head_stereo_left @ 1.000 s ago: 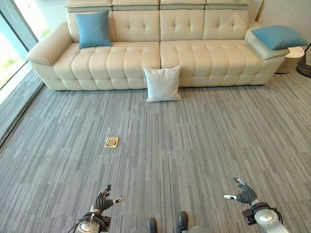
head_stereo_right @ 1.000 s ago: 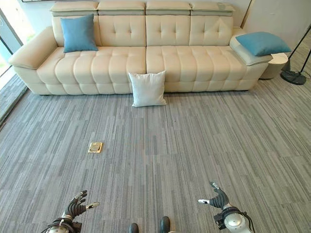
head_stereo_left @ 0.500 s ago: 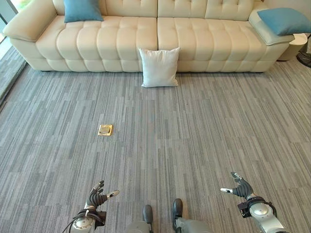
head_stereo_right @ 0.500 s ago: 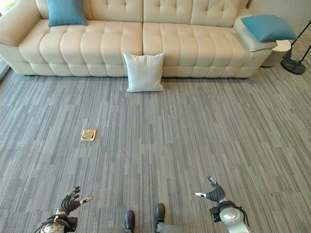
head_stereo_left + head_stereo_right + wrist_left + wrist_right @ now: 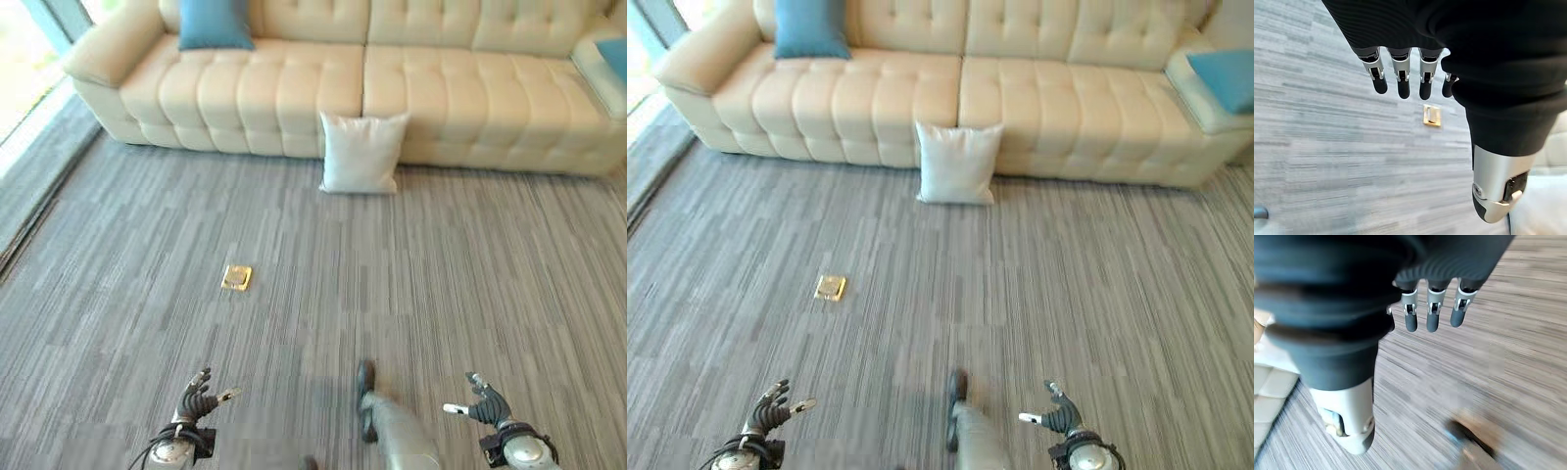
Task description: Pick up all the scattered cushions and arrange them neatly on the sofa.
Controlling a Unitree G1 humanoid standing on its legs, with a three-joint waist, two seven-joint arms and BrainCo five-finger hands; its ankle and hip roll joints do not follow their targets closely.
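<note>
Your left hand [image 5: 196, 397] has its fingers [image 5: 1403, 81] relaxed and spread, thumb [image 5: 1493, 188] standing off to the side, and nothing in its grasp. It hangs high over the grey striped carpet [image 5: 294, 323], close in front of you on the left. Your right hand [image 5: 482, 403] is the same: fingers [image 5: 1431, 313] loosely straight, thumb [image 5: 1352, 418] apart, holding nothing, high over the carpet on your right.

Past your left hand, a small brass floor plate [image 5: 236, 277] is set into the carpet; you can see it beyond the fingertips in the left wrist view [image 5: 1432, 115] too.

Farther out, a white cushion [image 5: 361, 154] stands upright on the carpet, leaning against the front of the cream sofa [image 5: 470, 98], about where the two seat sections meet. It is well apart from both of your hands.

On the sofa itself, a blue cushion [image 5: 215, 24] rests upright against the backrest near the left armrest [image 5: 113, 44]. A second blue cushion [image 5: 1225, 78] lies on the right end of the sofa, atop the armrest there; only part of it is within the frame.

To your far left, a paler floor strip [image 5: 29, 127] runs beside the carpet along a window.
</note>
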